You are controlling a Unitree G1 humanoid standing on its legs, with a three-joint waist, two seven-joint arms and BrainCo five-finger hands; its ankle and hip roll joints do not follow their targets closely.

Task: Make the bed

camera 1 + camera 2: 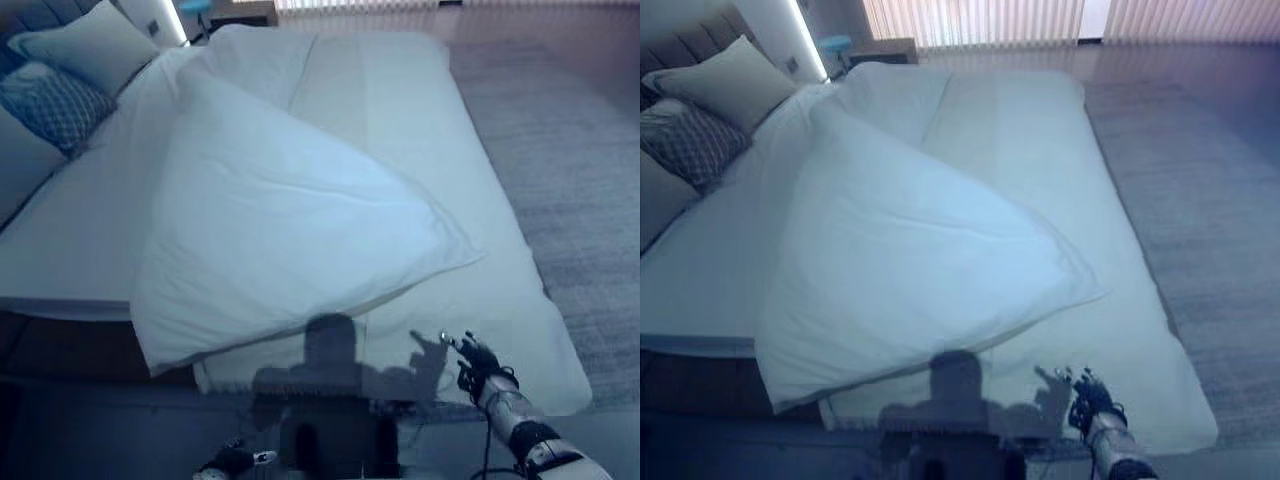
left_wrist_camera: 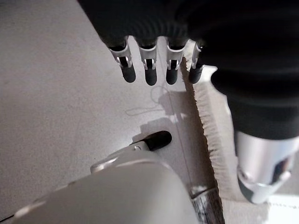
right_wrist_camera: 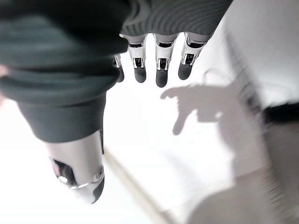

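Grey carpet [image 1: 590,150] flanks a low bed [image 1: 470,170] whose white duvet [image 1: 280,230] lies folded back diagonally, its corner pointing toward the foot. Right hand [image 1: 478,364] hovers open above the near edge; left hand [image 2: 149,70] hangs open over floor. Spreading is not yet begun; next, I judge, grasp the folded corner.

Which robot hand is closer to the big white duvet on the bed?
Right. The right hand hovers over the foot end of the bed, just short of the folded-back white duvet. The left hand hangs low beside the bed, over the floor.
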